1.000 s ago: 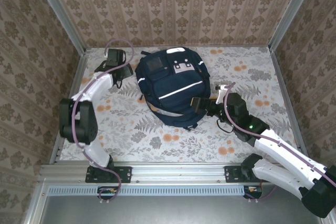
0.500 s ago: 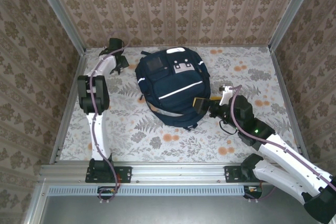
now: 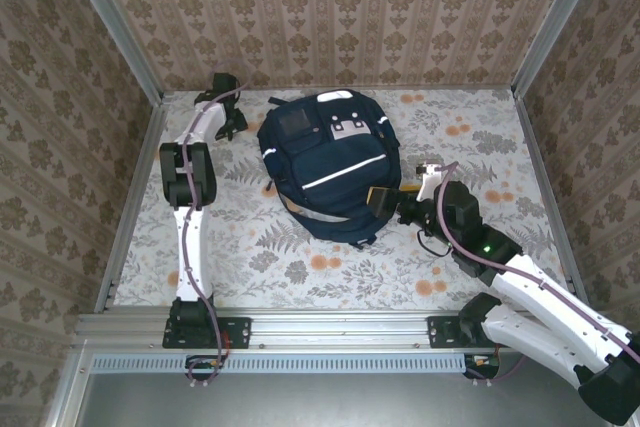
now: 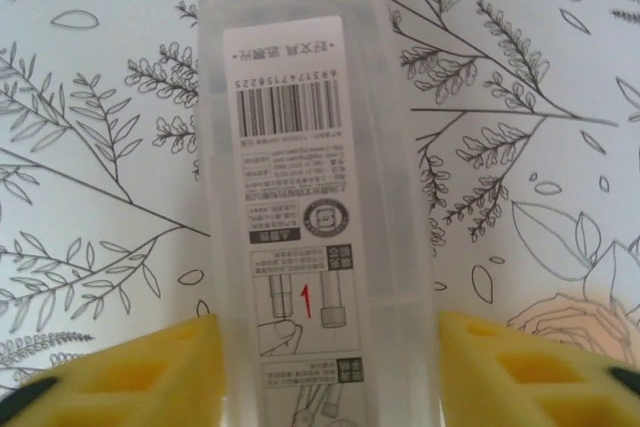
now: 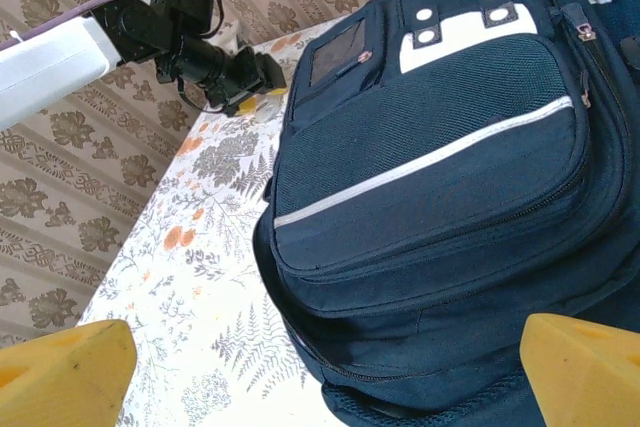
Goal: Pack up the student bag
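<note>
The left claw point(image 4: 330, 372) straddles a clear plastic case point(image 4: 300, 147) lying on the flowered surface point(image 4: 530, 57); whether its pads actually press the case, I cannot tell. The right claw point(image 5: 325, 372) stands wide, with the navy student bag point(image 5: 430, 147) just ahead of its fingertips.

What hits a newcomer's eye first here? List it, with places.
The navy student bag dominates, lying flat mid-table on the floral cloth. In the far left corner, the left hand straddles a clear plastic case with a barcode label, its yellow pads at either side. The right hand gapes wide at the bag's near right corner.
</note>
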You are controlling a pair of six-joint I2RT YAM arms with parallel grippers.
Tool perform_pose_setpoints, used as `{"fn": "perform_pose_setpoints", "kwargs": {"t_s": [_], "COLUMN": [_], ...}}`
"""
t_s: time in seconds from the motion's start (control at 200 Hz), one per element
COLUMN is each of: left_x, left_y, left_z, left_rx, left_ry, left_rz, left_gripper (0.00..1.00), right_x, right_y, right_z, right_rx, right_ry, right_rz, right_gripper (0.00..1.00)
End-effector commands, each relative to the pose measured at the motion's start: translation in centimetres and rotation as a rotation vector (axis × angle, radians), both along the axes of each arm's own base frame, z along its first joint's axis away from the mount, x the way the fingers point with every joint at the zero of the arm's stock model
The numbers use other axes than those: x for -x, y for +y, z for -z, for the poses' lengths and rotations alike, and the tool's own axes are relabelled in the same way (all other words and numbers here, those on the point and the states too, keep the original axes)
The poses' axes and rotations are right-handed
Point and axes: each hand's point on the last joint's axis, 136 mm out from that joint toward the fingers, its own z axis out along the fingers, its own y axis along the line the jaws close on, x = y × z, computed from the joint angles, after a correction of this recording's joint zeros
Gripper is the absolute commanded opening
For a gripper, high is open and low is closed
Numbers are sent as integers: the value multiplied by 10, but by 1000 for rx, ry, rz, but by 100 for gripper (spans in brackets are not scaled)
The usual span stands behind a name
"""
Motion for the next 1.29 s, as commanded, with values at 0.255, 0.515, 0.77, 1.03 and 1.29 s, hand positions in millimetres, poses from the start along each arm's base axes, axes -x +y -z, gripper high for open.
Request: {"fn": "perform_pose_setpoints", "kwargs": {"t_s": [0.255, 0.515, 0.77, 1.03, 1.29], "left_x": [37, 95, 188, 280, 334], "left_y": [-12, -62, -126, -175, -195], "left_z": [-34, -93, -127, -141, -137], "left_rx": [22, 69, 53, 41, -4], "left_ry": [5, -120, -222, -308, -353], "left_rz": [42, 125, 278, 453, 564], "left_gripper": [28, 28, 29, 32, 33], "right_x": [2, 0, -5, -25, -48], "right_y": [1, 6, 21, 13, 9], "right_z": [3, 11, 34, 87, 113], "right_rx": [1, 3, 24, 96, 138], "right_ry": [4, 17, 83, 242, 299], "right_rz": [-3, -21, -71, 43, 105], "right_gripper": [100, 100, 100, 90, 67]}}
